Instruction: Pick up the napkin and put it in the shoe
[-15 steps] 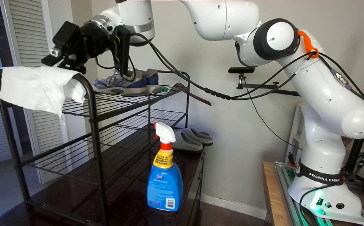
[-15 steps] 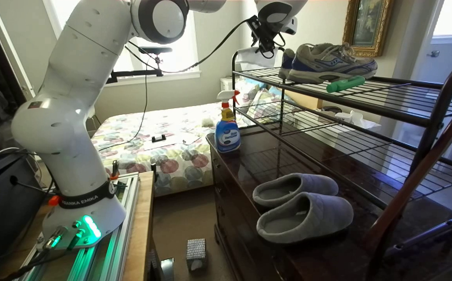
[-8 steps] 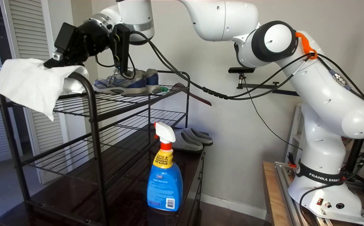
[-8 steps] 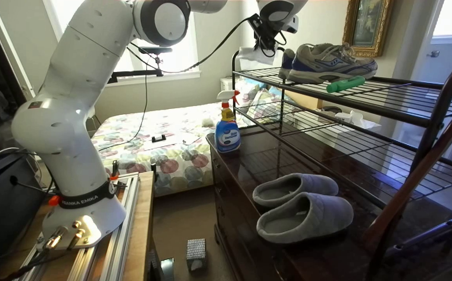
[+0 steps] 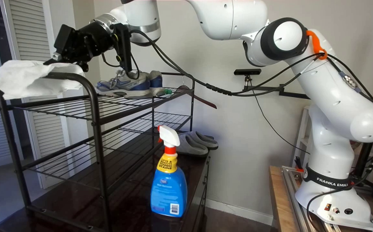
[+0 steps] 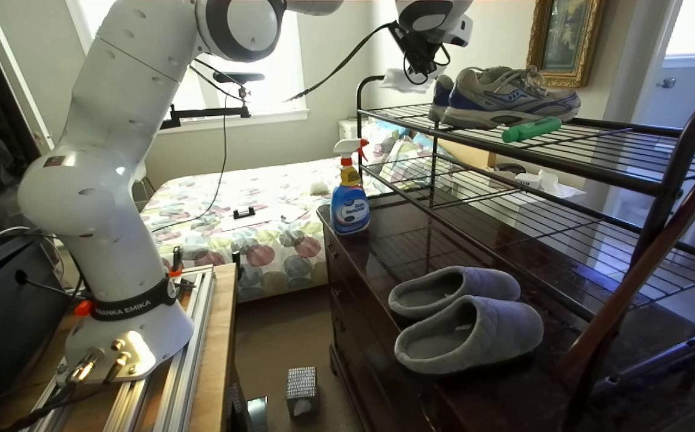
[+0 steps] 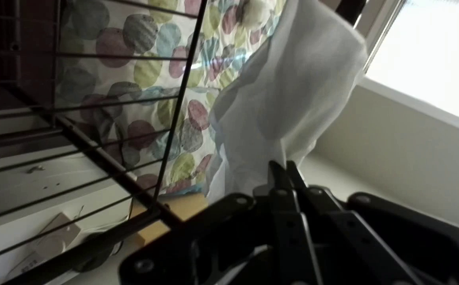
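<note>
White paper napkin [image 7: 284,91] is being pinched in black two-fingered gripper [image 7: 284,164], seemingly mid-lift, next needing carrying to grey-blue laced shoe [image 6: 509,101]

The jaws pinch a creased white napkin [image 5: 25,80] near upright grey-blue shoes [image 6: 506,103].

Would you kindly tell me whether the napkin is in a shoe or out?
Out: the gripper holds the napkin, which an exterior view shows by the rack's end rail, apart from the shoes.
</note>
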